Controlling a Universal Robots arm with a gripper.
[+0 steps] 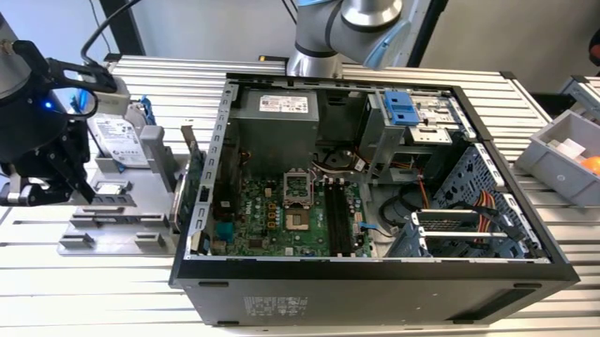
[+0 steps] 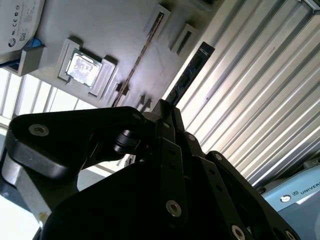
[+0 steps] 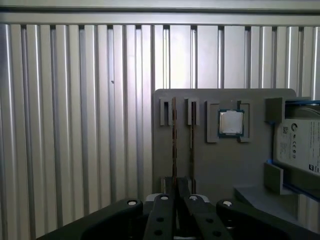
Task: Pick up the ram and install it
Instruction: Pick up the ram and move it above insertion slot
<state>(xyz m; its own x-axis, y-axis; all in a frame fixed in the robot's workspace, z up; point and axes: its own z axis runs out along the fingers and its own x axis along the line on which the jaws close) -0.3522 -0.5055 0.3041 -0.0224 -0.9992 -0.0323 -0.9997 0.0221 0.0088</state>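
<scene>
The ram (image 2: 192,70) is a thin dark stick seen edge-on (image 3: 174,140) over the grey holder plate (image 3: 215,165). It runs straight out from my gripper (image 2: 162,107), whose black fingers (image 3: 165,200) close on its near end, one on each side. It sits a little off its slot bracket, while a second stick (image 3: 191,140) rests centred in the neighbouring slot. In the exterior view my gripper (image 1: 75,188) hangs over the holder plate (image 1: 112,235) at the exterior view's left, well away from the open computer case (image 1: 375,270) and its motherboard memory slots (image 1: 338,217).
The holder also carries a processor chip (image 3: 231,123) and a silver hard drive (image 1: 117,140). A green card (image 1: 183,186) stands between the holder and the case wall. A grey bin (image 1: 572,154) sits at the exterior view's right. Ribbed metal table (image 3: 75,125) surrounds everything.
</scene>
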